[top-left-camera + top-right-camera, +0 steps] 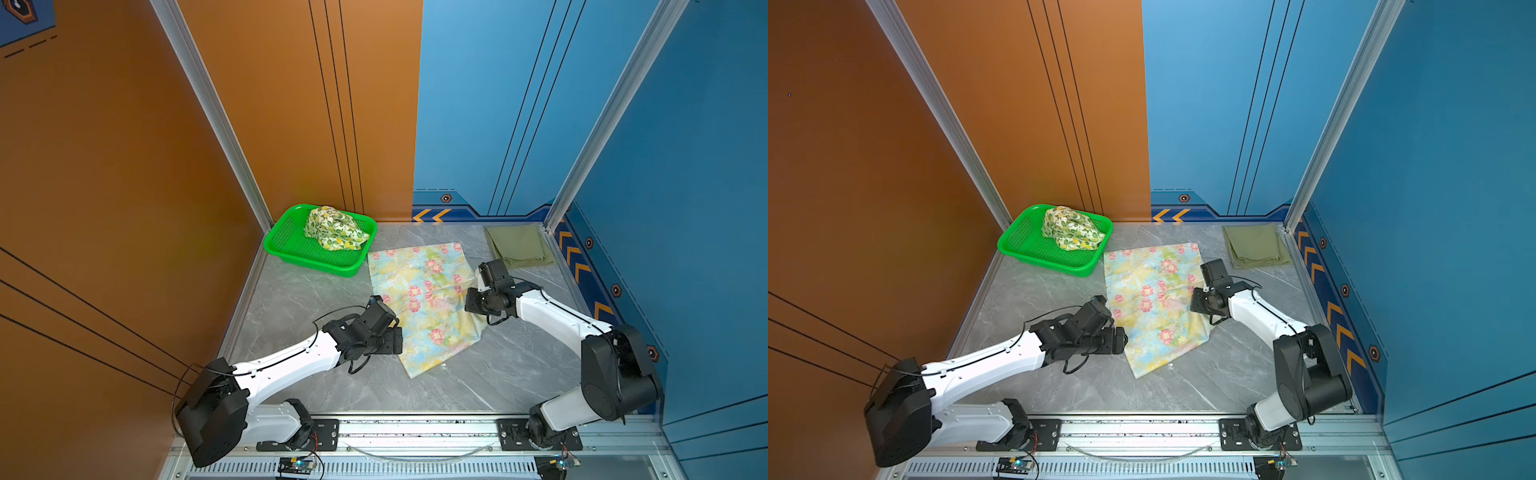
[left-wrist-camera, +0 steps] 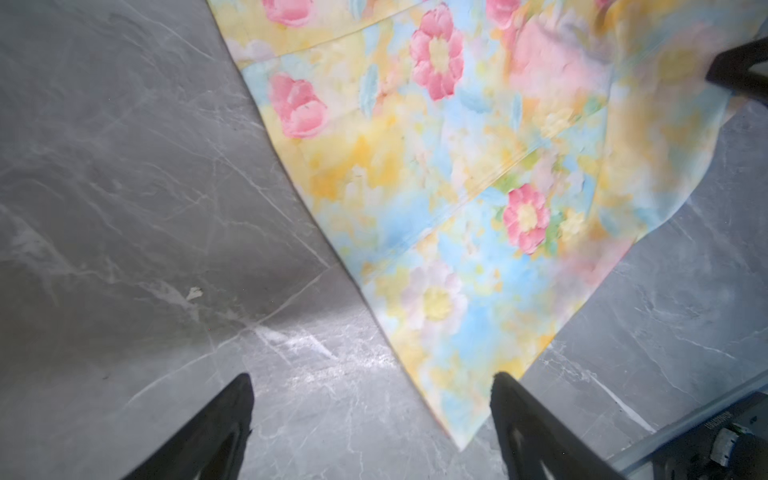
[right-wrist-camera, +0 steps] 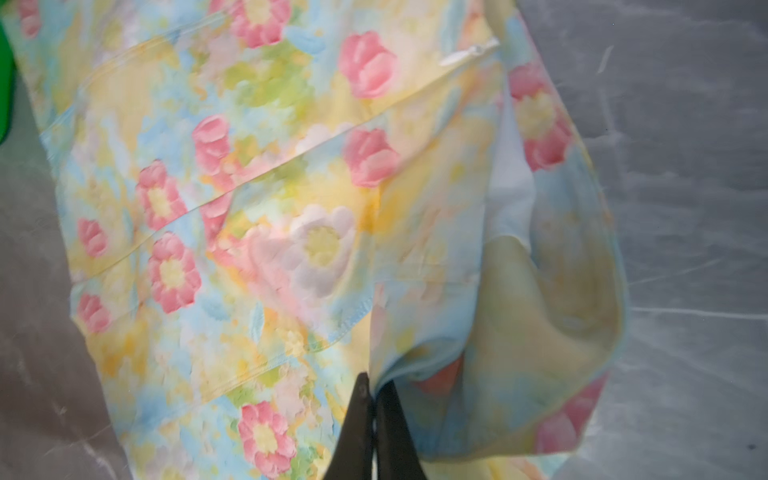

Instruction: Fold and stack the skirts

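The pastel floral skirt [image 1: 424, 299] [image 1: 1152, 299] lies spread on the grey table. My right gripper [image 3: 376, 384] [image 1: 470, 301] [image 1: 1196, 301] is shut on this skirt's right edge, and the pinched cloth [image 3: 519, 332] rises in a loose fold. My left gripper [image 2: 372, 382] [image 1: 397, 340] [image 1: 1121, 338] stands open at the skirt's left side, and the skirt's near corner [image 2: 457, 432] lies just inside one finger. The olive-green skirt [image 1: 519, 245] [image 1: 1254, 245] lies folded at the back right. The lemon-print skirt [image 1: 334, 235] [image 1: 1071, 235] sits crumpled in the basket.
The bright green perforated basket [image 1: 316, 259] [image 1: 1038, 251] stands at the back left, close to the floral skirt's far corner. Orange and blue walls close in the marble table [image 1: 299, 299] on three sides. An aluminium rail [image 1: 415, 428] carrying both arm bases runs along the front.
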Available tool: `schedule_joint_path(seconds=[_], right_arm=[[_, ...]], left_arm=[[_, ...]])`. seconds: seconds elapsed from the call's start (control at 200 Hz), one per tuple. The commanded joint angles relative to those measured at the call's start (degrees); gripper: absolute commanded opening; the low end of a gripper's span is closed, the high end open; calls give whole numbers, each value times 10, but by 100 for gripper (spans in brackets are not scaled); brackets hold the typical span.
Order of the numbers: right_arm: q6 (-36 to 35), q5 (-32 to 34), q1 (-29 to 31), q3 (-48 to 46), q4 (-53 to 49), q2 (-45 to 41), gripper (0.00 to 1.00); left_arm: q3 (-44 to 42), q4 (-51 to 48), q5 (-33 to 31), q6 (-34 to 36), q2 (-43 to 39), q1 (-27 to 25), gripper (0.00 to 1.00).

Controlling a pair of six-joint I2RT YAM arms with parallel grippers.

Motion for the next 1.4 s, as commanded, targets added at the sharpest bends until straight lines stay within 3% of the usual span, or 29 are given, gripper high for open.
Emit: schedule_joint_path(seconds=[0.0,0.105,0.165,0.28,0.36,0.416,0.641,0.931,1.046,1.116,1.242,1.317,1.397], right_arm=[[64,27,35,-25,8,-40,0],[56,62,22,-35,-17,-75,0],[52,72,7,-39,-43,-91,23],[51,94,-13,-63,-77,-132,58],[53,93,-18,-86,-78,-163,67],[56,90,-19,-101,-73,-179,70],[46,60,-27,-133,-51,-179,69],[33,25,-52,-147,-19,-160,66],[26,7,-66,-156,-1,-153,65],[19,-10,-70,-159,15,-147,64],[12,-48,-69,-162,45,-139,58],[9,-62,-64,-164,57,-135,50],[10,-77,-59,-171,77,-131,34]], left_arm=[[-25,-33,-21,-11,-28,17,90],[-43,-34,-17,-25,-48,18,89],[-51,-34,-13,-34,-54,18,89],[-69,-41,-17,-54,-67,7,88],[-82,-47,-24,-69,-76,-2,88],[-92,-47,-27,-80,-82,-9,81],[-106,-35,-33,-123,-68,-48,75],[-125,50,-10,-154,-11,-65,64],[-129,75,-5,-158,10,-67,49],[-130,85,-4,-160,19,-67,29],[-134,87,-7,-160,19,-65,0],[-137,81,-12,-159,9,-61,0],[-140,71,-16,-159,-8,-51,0]])
